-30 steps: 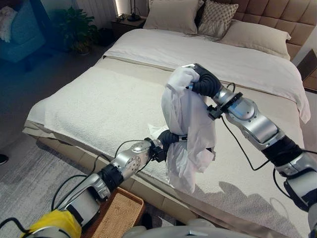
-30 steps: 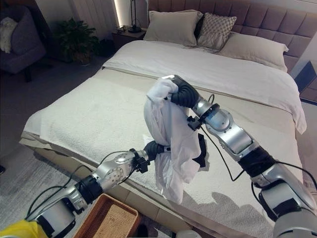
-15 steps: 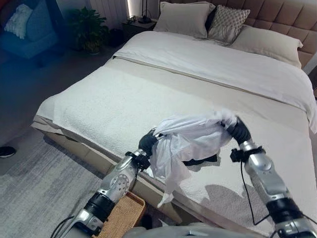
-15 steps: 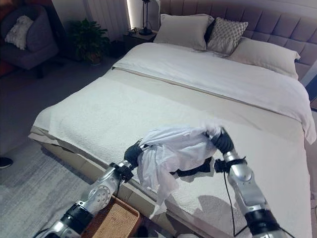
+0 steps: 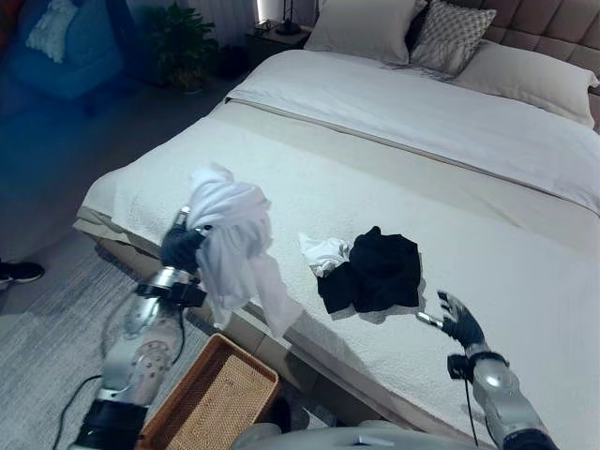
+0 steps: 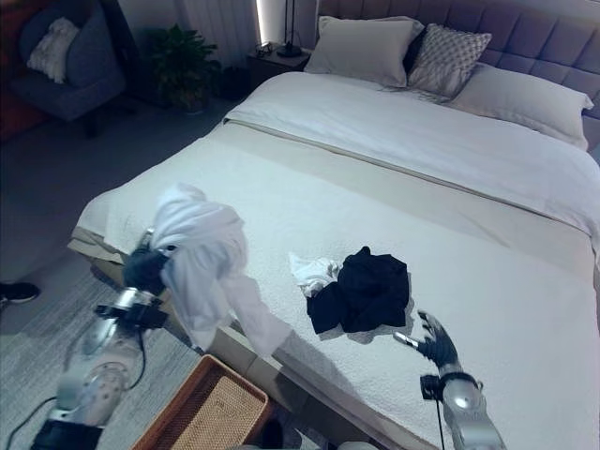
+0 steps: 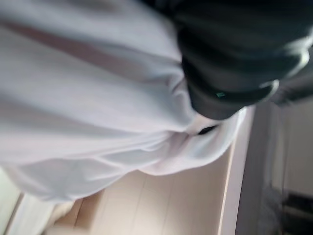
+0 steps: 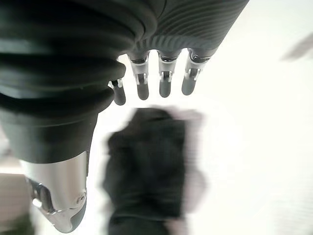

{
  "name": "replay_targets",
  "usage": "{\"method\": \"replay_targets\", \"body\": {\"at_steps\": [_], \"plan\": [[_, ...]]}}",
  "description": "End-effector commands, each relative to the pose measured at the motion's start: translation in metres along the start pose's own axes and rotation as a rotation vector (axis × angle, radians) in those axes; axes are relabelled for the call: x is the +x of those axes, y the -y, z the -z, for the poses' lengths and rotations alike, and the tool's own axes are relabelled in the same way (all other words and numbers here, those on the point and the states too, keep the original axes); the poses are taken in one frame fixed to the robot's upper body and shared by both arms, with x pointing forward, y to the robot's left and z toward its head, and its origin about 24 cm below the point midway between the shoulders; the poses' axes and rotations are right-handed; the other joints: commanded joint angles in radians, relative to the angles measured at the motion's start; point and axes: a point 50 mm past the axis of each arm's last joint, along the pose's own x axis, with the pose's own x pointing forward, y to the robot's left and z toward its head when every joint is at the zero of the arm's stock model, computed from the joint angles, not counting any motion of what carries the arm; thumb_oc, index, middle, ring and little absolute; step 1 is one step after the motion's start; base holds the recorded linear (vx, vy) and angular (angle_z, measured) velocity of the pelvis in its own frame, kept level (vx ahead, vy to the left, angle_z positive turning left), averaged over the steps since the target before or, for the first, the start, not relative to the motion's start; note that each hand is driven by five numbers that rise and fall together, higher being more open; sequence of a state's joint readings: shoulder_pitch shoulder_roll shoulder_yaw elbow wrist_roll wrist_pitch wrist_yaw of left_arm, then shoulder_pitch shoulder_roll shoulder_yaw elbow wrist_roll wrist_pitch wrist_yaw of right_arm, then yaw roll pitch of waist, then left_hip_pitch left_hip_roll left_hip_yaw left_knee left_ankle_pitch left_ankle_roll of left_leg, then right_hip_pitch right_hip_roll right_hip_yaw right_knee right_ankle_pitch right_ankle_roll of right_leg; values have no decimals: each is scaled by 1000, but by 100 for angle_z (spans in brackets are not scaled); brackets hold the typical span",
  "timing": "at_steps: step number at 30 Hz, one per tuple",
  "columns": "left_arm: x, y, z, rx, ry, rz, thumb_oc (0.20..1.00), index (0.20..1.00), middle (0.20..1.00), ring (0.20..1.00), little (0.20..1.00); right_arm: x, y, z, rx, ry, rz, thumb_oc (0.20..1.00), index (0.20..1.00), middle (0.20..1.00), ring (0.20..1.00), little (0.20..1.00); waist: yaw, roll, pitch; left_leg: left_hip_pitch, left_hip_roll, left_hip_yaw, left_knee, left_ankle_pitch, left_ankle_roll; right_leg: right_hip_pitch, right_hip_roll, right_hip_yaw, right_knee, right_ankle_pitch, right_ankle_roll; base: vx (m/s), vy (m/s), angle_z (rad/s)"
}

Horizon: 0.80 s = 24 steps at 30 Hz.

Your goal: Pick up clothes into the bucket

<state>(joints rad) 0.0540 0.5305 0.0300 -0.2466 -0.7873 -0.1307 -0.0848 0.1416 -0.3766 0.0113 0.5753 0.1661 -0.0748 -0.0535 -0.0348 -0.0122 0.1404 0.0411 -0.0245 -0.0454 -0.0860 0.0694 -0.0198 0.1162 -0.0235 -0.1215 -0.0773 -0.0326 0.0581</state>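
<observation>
Left hand [image 5: 180, 249] is raised off the near-left corner of the bed [image 5: 394, 178], forearm angled up from the lower left, dark wrist cover facing the camera. Fingers are buried in a white garment [image 5: 232, 246], curled into the cloth as far as the head views show. The garment bunches over the top of the hand and hangs down past it in folds, one tail trailing toward the bed edge. In the left wrist view, white cloth [image 7: 88, 103] drapes right against the dark cover.

Wicker basket [image 5: 211, 403] sits on the floor below and slightly right of that hand, tucked against the bed side. The garment's lowest tail hangs above its far rim, not touching as far as can be told.

Right hand [image 5: 457, 323] is low over the bedspread near the front edge, arm coming in from the lower right. Fingers are extended and spread, holding nothing; the right wrist view shows them straight in a row [image 8: 164, 84].

Black garment [image 5: 375, 272] lies crumpled on the bed, near the right hand but apart from it. A small white cloth [image 5: 323, 251] touches its left side.
</observation>
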Motion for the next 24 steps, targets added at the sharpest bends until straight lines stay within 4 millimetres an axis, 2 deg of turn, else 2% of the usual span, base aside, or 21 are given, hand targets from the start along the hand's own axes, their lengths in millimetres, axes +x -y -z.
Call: {"method": "replay_targets", "body": {"at_steps": [1,6,10,11,13,14,15,17,18,19,20,24], "plan": [[2,3,-44,139,245,-4,200,200,200,200,200,13,7,-20,-11,67,55,1000,1000,1000,1000,1000,10,-35,0,-17,40,-4,99,-107,-44,-60,-96,-32,81,-2,76,-43,-6,6],[-8,-6,-48,213,268,-94,200,200,200,200,200,16,14,-3,-35,-22,98,1000,1000,1000,1000,1000,21,-36,25,-42,37,-9,112,-106,-46,-80,-96,-34,84,3,77,-44,0,3],[-17,-18,-37,251,210,-170,200,200,200,200,200,18,21,4,-63,-76,133,1000,1000,1000,1000,1000,30,-35,56,-84,32,-13,136,-102,-46,-115,-98,-37,92,12,76,-99,2,2],[-22,-27,-25,274,149,-222,200,200,200,200,200,18,23,9,-78,-111,142,1000,1000,1000,1000,1000,34,-35,77,-107,30,-17,147,-99,-46,-136,-98,-38,96,18,76,-125,9,6],[-23,-30,-21,279,130,-237,200,200,200,200,200,20,24,8,-74,-110,149,1000,1000,1000,1000,1000,35,-35,84,-121,30,-18,154,-97,-47,-148,-98,-39,101,19,76,-91,8,5],[-30,-41,-2,263,48,-317,200,200,200,200,200,20,25,11,-89,-131,159,1000,1000,1000,1000,1000,37,-36,100,-143,28,-22,166,-94,-46,-169,-99,-38,110,24,76,-51,7,4],[-29,-42,-2,263,49,-317,200,200,200,200,200,20,25,11,-89,-130,159,1000,1000,1000,1000,1000,37,-36,99,-146,28,-22,167,-95,-46,-171,-99,-38,111,23,76,-88,21,5],[-42,-60,22,313,-78,-423,200,200,200,200,200,21,28,11,-99,-141,178,1000,1000,1000,1000,1000,38,-38,122,-176,26,-25,186,-91,-46,-202,-100,-37,130,25,74,-59,23,2],[-42,-60,23,313,-77,-423,200,200,200,200,200,21,29,11,-99,-141,179,1000,1000,1000,1000,1000,38,-38,122,-178,26,-25,187,-92,-46,-204,-100,-37,131,24,74,-49,24,0],[-53,-72,40,337,-172,-497,200,200,200,200,200,22,30,9,-100,-139,193,1000,1000,1000,1000,1000,38,-40,136,-197,26,-25,199,-92,-44,-225,-101,-34,144,24,74,-35,28,0],[-59,-78,50,332,-215,-540,200,200,200,200,200,23,30,8,-104,-137,195,1000,1000,1000,1000,1000,39,-41,142,-206,27,-25,204,-91,-44,-233,-102,-33,150,24,74,-42,35,-1],[-71,-89,73,331,-311,-649,200,200,200,200,200,26,30,2,-104,-112,213,1000,1000,1000,1000,1000,38,-46,168,-234,24,-26,225,-92,-41,-261,-102,-31,176,18,74,-9,6,0]]}}
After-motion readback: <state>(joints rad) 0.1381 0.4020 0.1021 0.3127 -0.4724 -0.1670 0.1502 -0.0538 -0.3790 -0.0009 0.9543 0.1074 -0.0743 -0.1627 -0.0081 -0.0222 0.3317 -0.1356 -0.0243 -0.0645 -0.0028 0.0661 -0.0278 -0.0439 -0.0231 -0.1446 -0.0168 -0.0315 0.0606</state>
